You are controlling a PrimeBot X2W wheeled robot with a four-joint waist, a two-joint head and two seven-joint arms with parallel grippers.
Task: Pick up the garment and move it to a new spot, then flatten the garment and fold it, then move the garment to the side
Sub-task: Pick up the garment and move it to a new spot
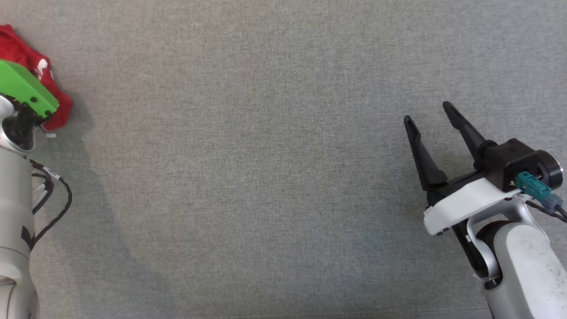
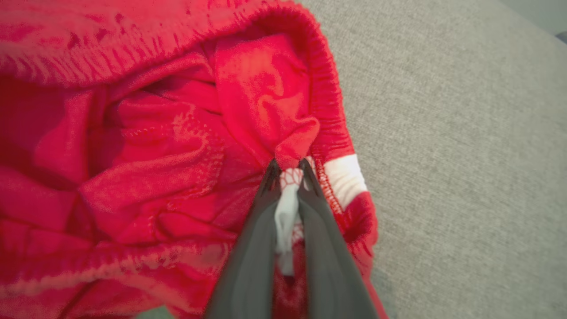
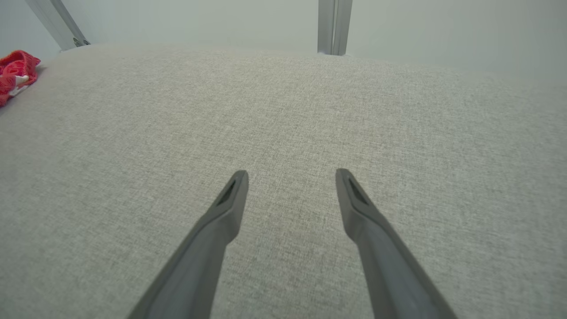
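Note:
The garment (image 1: pixel 42 75) is a crumpled red piece with white trim, lying at the far left edge of the grey surface. In the left wrist view the garment (image 2: pixel 146 146) is bunched up, and my left gripper (image 2: pixel 289 167) is shut on a fold of it, with red and white cloth pinched between the fingertips. In the head view the left fingers are hidden under the green wrist cover (image 1: pixel 24 88). My right gripper (image 1: pixel 429 113) hovers open over bare fabric at the right, far from the garment (image 3: pixel 15 73); its jaws stand wide apart around the right gripper (image 3: pixel 290 177) midpoint with nothing between them.
The grey fabric-covered surface (image 1: pixel 266 177) stretches wide between the two arms. Metal frame posts (image 3: pixel 334 26) stand beyond its far edge in the right wrist view. A black cable (image 1: pixel 53 195) loops off the left forearm.

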